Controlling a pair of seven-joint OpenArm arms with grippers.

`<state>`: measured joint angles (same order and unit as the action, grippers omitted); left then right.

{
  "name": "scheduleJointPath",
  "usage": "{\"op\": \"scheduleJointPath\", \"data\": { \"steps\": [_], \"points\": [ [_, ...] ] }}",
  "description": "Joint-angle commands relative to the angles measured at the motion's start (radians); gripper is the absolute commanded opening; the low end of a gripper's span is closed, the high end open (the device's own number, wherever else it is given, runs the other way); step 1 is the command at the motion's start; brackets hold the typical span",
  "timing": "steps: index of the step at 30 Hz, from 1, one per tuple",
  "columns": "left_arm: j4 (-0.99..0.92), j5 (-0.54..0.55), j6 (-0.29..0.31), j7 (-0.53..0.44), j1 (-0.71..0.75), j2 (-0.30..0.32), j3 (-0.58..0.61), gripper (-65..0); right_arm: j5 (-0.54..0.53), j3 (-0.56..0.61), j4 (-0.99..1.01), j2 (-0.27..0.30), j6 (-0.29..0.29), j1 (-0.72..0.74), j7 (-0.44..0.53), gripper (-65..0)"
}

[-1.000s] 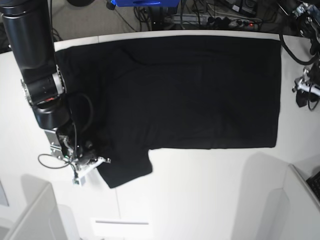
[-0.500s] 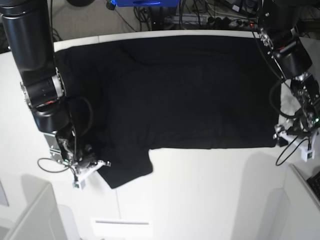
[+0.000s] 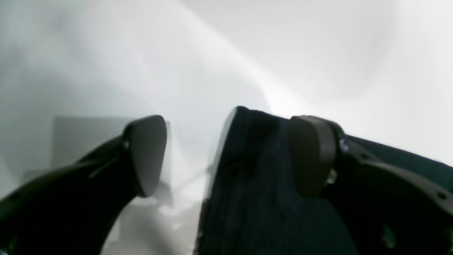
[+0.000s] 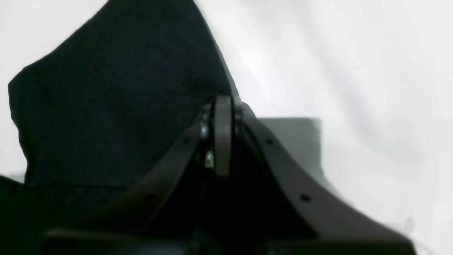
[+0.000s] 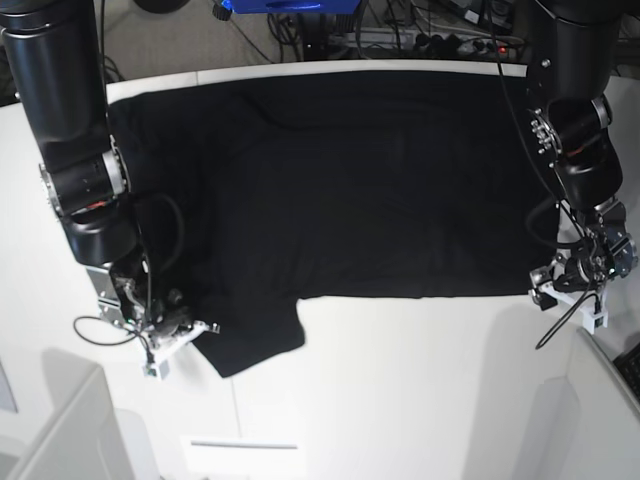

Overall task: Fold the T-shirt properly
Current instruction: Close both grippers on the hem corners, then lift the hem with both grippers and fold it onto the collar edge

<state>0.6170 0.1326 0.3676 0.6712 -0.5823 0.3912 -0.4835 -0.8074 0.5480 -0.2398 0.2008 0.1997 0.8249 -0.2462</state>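
Seeing T-shirt [image 5: 370, 180] lying flat on table [image 5: 420, 390]. Right gripper [image 4: 222, 141] pinching sleeve edge; left gripper [image 3: 230, 156] spreading wide, straddling hem corner.

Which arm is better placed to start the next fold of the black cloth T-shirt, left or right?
Probably the right. The right gripper is shut at the sleeve edge of the black cloth T-shirt, though a pinch isn't clear. The left gripper is open, only straddling the hem corner.
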Motion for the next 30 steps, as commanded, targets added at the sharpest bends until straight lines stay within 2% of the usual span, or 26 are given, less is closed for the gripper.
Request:
{"op": "scheduleJointPath", "data": {
  "steps": [1, 11, 13, 22, 23, 27, 30],
  "points": [
    [-0.004, 0.011, 0.005, -0.029, -0.034, 0.013, -0.001, -13.8, -0.008, -0.001, -0.011, 0.01, 0.004, 0.044, 0.023, -65.0],
    [-0.044, 0.011, 0.005, -0.057, -0.023, 0.01, -0.001, -14.5, -0.008, -0.001, -0.011, 0.01, 0.004, 0.044, 0.025, -65.0],
    [-0.044, 0.011, 0.005, -0.058, -0.023, 0.008, -0.001, -20.2, -0.008, -0.001, -0.011, 0.01, 0.004, 0.044, 0.025, -65.0],
    [-0.041, 0.017, 0.008, -0.061, -0.008, 0.007, -0.001, -62.5, -0.008, -0.007, -0.011, 0.012, 0.004, 0.04, 0.028, -65.0],
    [-0.039, 0.019, 0.009, -0.061, -0.008, 0.007, -0.001, -65.0, -0.008, -0.007, -0.011, 0.012, 0.004, 0.04, 0.028, -65.0],
    [-0.032, 0.022, 0.009, -0.061, -0.008, 0.007, -0.001, -65.0, -0.008, -0.007, -0.011, 0.013, 0.004, 0.041, 0.028, -65.0],
    [0.045, 0.023, 0.011, -0.058, 0.022, 0.005, -0.002, -65.0, -0.008, -0.01, -0.037, 0.038, 0.004, 0.04, 0.028, -65.0]
  ]
}}
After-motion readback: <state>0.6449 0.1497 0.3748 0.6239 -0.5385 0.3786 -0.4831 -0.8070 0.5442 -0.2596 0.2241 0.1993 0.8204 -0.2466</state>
